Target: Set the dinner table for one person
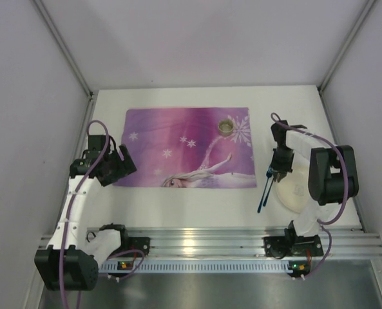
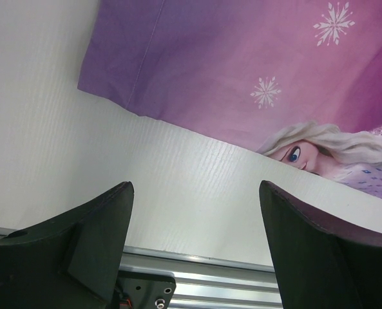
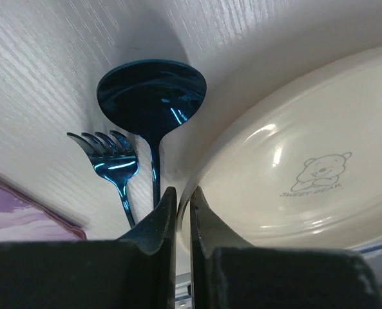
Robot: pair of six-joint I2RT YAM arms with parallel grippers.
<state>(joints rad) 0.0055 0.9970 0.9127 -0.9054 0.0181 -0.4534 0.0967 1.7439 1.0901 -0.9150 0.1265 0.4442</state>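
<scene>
White counter (image 1: 178, 201) under everything, wide and plain, stretching from 9 o'clock across to 3 o'clock. Far left first: left end effector (image 2: 196, 193) at 8 o'clock of the purple placemat (image 1: 178, 138), just off its near corner. Black fingers (image 2: 100, 225) spread wide apart, nothing between them, only bare counter below. Moving in: placemat flat on the counter's middle, with snowflakes and a blonde cartoon figure (image 1: 197, 174) along its 6 o'clock edge. Small round cup (image 1: 226, 127) upright on the cloth at 2 o'clock. On to the right: blue fork (image 3: 113, 164) and blue spoon (image 3: 152, 96) side by side on bare counter, just past the placemat's 4 o'clock corner, heads toward the near edge. Cream plate (image 3: 294, 180) right beside them at 3 o'clock, bear print (image 3: 319, 172) inside. Right end effector (image 3: 183, 196) low over the seam between spoon and plate, fingers all but together, thin slit only. Plate rim running straight into that slit; pinched or merely alongside, cannot tell.
</scene>
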